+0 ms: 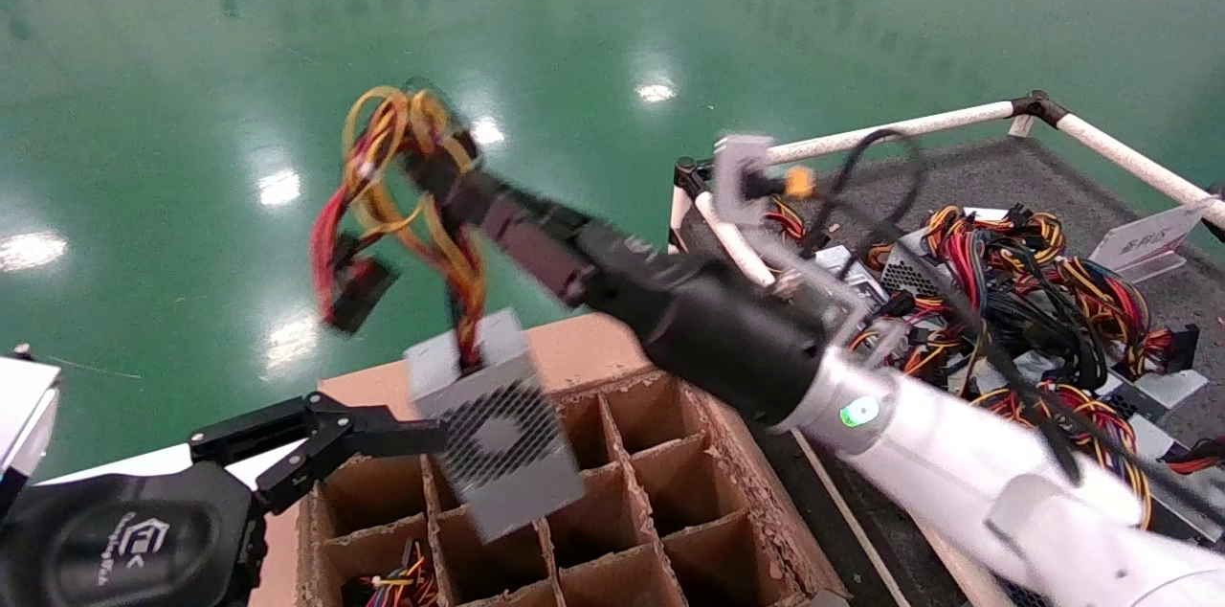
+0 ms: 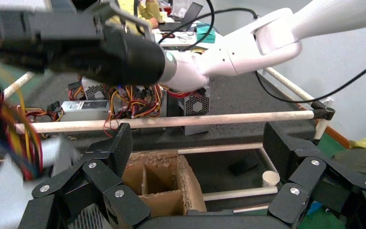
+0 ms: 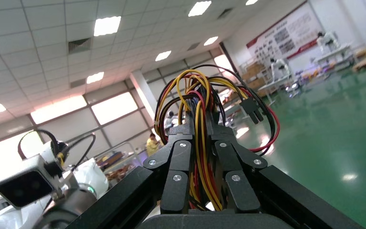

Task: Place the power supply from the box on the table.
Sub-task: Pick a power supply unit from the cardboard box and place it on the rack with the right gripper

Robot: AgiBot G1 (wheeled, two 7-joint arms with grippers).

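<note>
Dark grey table (image 1: 1043, 176) carries a heap of wired power supplies (image 1: 1014, 301); box (image 1: 670, 492) just beside it

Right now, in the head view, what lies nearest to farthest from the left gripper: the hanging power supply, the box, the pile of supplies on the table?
From the left gripper:
1. Power supply, touching its fingertip.
2. Box, just below.
3. Pile of supplies, far right on the table.

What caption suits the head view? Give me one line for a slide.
Right gripper lifts the power supply by its wires above the box; left gripper waits open alongside.
</note>
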